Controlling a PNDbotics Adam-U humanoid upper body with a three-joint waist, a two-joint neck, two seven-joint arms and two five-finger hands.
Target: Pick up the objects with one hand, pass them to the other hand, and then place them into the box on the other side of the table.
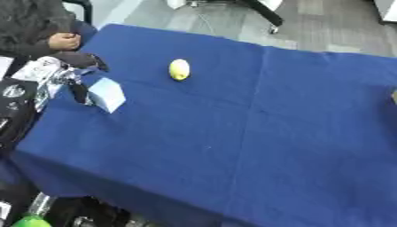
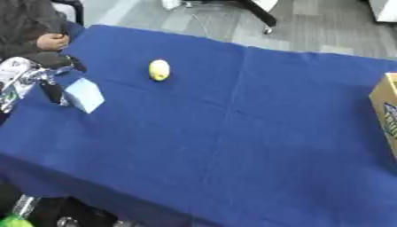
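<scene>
The pale blue block (image 1: 106, 94) is just beyond my open left hand (image 1: 68, 76), at the left edge of the table (image 1: 256, 133). It rests on the blue cloth, turned, with one corner pointing toward me. My fingers (image 1: 78, 93) are open near its left side and do not grasp it yet. A second object, a small yellow one that looks like a lemon (image 1: 179, 69), lies on the cloth farther in and is well apart from my hand, not touched.

The cardboard box (image 2: 386, 111) stands at the right edge of the table; only its near wall shows in the right eye view. My right hand does not appear in either view.

I judge the step now is grasping the block with my left hand. To do it well, I should close my fingers on the block before I lift it. Then I should carry it toward the middle of the table, keep it clear of the cloth so it does not catch, and turn its free right side toward the place where my right hand will come. That side is open, so the other hand can take it there. I should let go only after the right hand has closed on it.
</scene>
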